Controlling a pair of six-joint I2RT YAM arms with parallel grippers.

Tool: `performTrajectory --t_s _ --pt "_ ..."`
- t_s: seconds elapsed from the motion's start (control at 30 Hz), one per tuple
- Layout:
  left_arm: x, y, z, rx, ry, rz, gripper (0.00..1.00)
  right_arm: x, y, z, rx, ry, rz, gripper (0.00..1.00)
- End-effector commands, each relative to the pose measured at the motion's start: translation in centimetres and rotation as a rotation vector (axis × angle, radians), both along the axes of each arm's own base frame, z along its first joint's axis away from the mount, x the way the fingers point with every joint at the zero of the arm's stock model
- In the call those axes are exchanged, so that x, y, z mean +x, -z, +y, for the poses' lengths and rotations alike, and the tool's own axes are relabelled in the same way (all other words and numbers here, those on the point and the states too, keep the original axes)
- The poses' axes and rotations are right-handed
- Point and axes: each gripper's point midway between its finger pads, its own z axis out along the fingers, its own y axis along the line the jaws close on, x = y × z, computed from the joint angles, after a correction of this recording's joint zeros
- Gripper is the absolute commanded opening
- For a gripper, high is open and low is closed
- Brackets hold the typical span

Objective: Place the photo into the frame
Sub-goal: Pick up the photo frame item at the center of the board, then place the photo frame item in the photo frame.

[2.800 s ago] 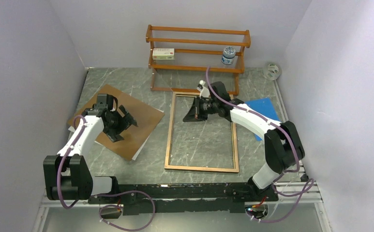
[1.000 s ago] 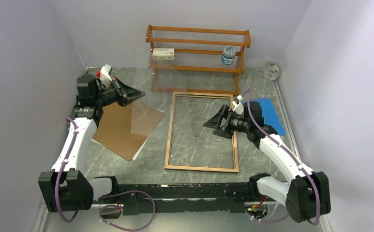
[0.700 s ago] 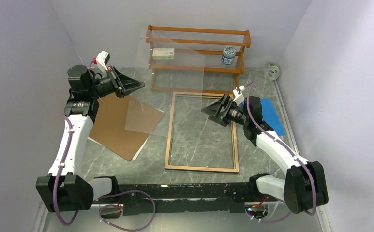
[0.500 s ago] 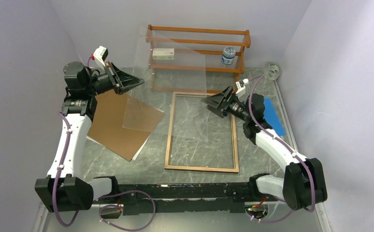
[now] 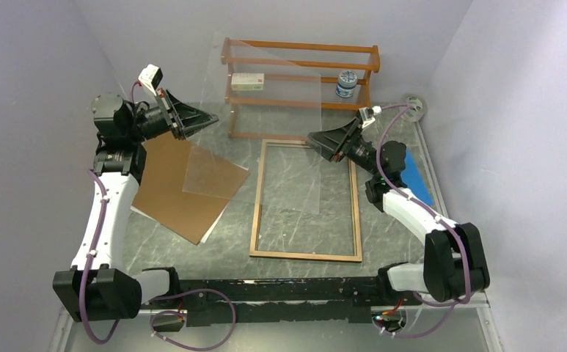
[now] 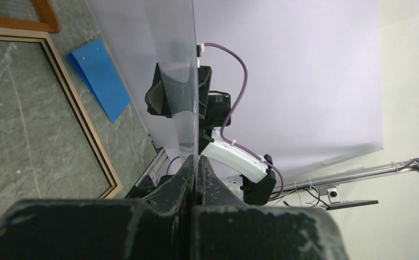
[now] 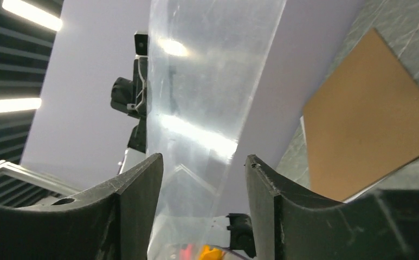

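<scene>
Photo (image 5: 204, 237): only a thin white edge shows, sticking out from under the brown board (image 5: 159, 194) on the left part of the table (image 5: 383, 235). Picture side not visible.

Left arm: raised high over the board. Left gripper (image 5: 208, 119) points right. The left wrist view shows its fingers (image 6: 182, 176) pressed together on the near edge of a clear pane (image 5: 273, 125), with the sheet (image 6: 163, 54) running edge-on away from the camera.

Pane: held in the air, tilted, spanning from above the board across to the frame. The rack and the marble show through it. The lower edge hangs over the board and the frame's left half; contact with either cannot be judged.

Frame (image 5: 306, 256): lies flat at table centre, wood-brown side up, bare marble inside its opening. The left wrist view also catches two rails (image 6: 82, 116).

Wooden shelf rack (image 5: 346, 48): at the back wall, behind the frame.

Right arm: lifted above the frame's far right corner. Right gripper (image 5: 315, 138) points left at the pane's right edge. In the right wrist view its fingers (image 7: 136, 206) are spread wide with the pane (image 7: 207, 97) passing between them; contact cannot be told.

Blue sheet (image 5: 416, 183): flat on the table, right of the frame, partly hidden by the right arm.
</scene>
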Motion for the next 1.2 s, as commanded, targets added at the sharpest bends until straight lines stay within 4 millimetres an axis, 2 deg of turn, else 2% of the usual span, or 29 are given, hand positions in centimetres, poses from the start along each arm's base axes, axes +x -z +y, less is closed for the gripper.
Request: performTrajectory --t_s 0.0,0.1,0.17,0.23,0.33,0.43,0.53,0.63,0.83,0.93,1.07,1.17 --pt "-0.7 -0.6 -0.2 -0.003 0.037 -0.036 0.02 -1.8 -4.2 0.2 0.084 -0.082 -0.129 0.56" --pt "-0.3 0.9 -0.3 0.008 0.027 -0.011 0.02 -1.9 -4.3 0.3 0.075 -0.089 -0.139 0.40" --pt "0.2 2.5 -0.2 0.028 0.020 0.024 0.03 -1.7 -3.6 0.3 0.050 -0.082 -0.118 0.27" --pt "0.4 3.9 -0.2 0.048 0.012 0.059 0.04 -1.7 -2.7 0.4 0.023 -0.079 -0.110 0.17" --pt "0.5 5.9 -0.1 0.074 0.004 0.089 0.12 -1.9 -0.9 0.3 -0.021 -0.067 -0.082 0.01" --pt "0.8 8.8 0.4 0.151 -0.032 0.137 0.39 -2.2 1.3 -0.1 -0.081 -0.048 -0.044 0.00" --pt "1.6 13.2 1.7 0.293 -0.119 0.208 0.63 -2.5 4.2 -1.0 -0.166 -0.020 0.012 0.00" --pt "1.7 17.9 2.8 0.401 -0.160 0.304 0.78 -3.3 7.6 -1.7 -0.276 -0.017 0.094 0.00" --pt "2.0 26.1 2.9 0.497 -0.157 0.483 0.82 -4.4 13.0 -3.1 -0.407 -0.032 0.232 0.00" --pt "1.7 29.7 0.8 0.571 -0.109 0.538 0.82 -4.2 16.0 -3.7 -0.451 -0.027 0.307 0.00" --pt "2.0 33.0 -1.6 0.644 -0.055 0.575 0.79 -3.5 18.0 -4.4 -0.494 -0.008 0.357 0.00" --pt "2.5 34.5 -2.9 0.692 -0.029 0.576 0.78 -3.0 19.1 -5.7 -0.560 0.032 0.370 0.00"
